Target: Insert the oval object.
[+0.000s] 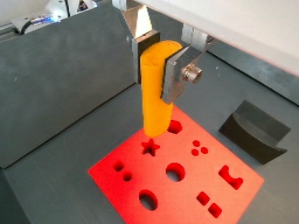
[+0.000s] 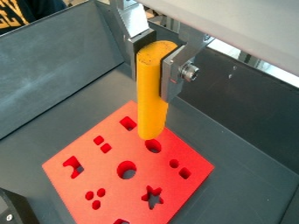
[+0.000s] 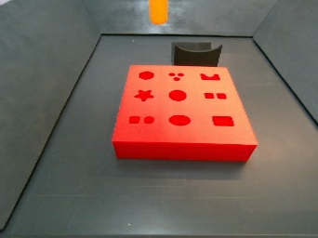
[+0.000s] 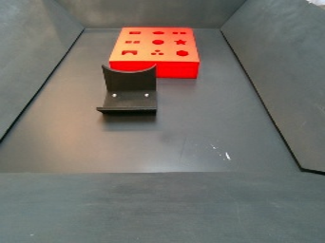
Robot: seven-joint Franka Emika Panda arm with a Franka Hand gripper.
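In both wrist views the end effector [image 1: 162, 66] [image 2: 158, 63] is clamped on the upper part of the oval object [image 1: 156, 92] [image 2: 151, 96], which hangs upright between the flat silver fingers [image 1: 180, 74] [image 2: 177, 68], its lower end above the red block [image 1: 176, 171] [image 2: 126, 171] with no contact visible. In a side view only the lower end of the peg [image 3: 159, 10] shows at the frame's upper edge, high over the red block, in front of the dark grey curved holder [image 3: 194, 50]. In both side views the block [image 3: 181, 110] [image 4: 156, 50] lies flat on the surface [image 4: 191, 133] with its shaped holes facing up, and the holder [image 4: 127, 90] stands near it without touching.
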